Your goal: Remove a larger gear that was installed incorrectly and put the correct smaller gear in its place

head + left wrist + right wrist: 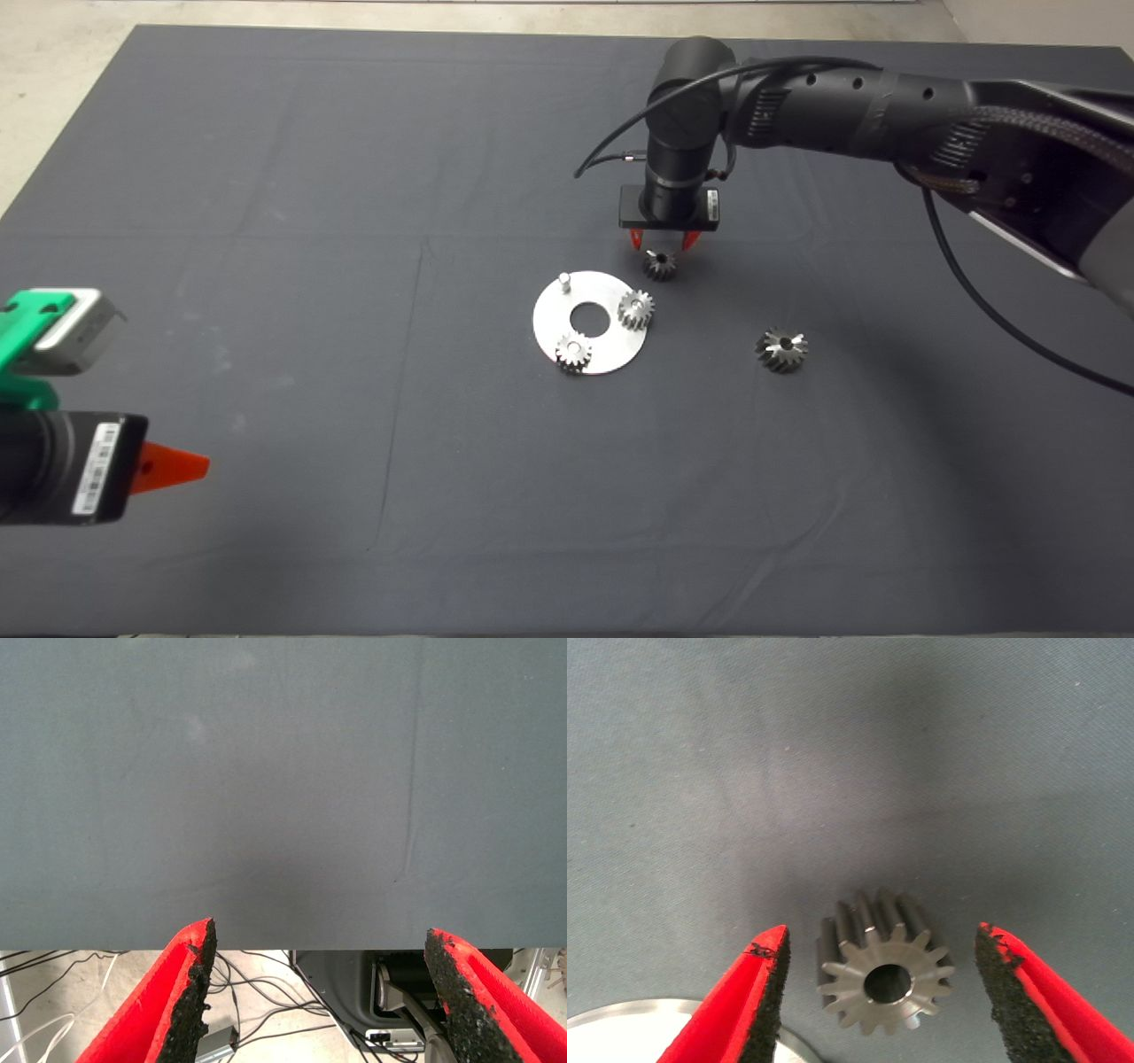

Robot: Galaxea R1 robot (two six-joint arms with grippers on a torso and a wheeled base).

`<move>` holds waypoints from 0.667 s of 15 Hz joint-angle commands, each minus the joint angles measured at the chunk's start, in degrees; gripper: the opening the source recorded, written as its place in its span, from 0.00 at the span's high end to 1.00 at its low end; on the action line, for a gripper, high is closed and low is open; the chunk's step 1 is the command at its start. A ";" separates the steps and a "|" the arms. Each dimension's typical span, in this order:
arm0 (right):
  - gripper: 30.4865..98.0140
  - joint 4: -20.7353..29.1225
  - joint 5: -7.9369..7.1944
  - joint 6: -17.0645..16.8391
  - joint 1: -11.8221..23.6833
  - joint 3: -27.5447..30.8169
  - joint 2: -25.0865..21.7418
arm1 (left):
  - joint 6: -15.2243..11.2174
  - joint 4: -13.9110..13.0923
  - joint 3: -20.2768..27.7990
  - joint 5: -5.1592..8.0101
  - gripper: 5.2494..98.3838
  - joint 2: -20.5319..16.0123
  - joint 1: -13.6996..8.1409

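The right gripper [662,239], fingers spread, hangs pointing down over the smaller gear [660,264], which lies on the mat [266,221] just beside the round steel plate [549,315]. The plate carries two small gears [635,308] and one bare pin [564,282]. The larger gear [781,348] lies apart. The left gripper [173,467] waits open at the lower left edge.

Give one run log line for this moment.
right end effector: open, over small gear | big gear: on mat | left end effector: open, parked
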 commanded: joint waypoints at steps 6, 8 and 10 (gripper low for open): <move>0.51 1.78 -0.85 0.03 1.33 -0.26 0.65 | -0.14 0.33 0.93 3.45 0.42 0.15 -0.12; 0.51 1.78 -0.85 -0.06 0.64 -1.35 0.65 | -0.14 0.29 0.93 3.45 0.42 0.15 -0.12; 0.51 1.70 -0.76 -0.32 -1.10 -2.57 0.65 | -0.14 0.29 0.93 3.45 0.42 0.15 -0.12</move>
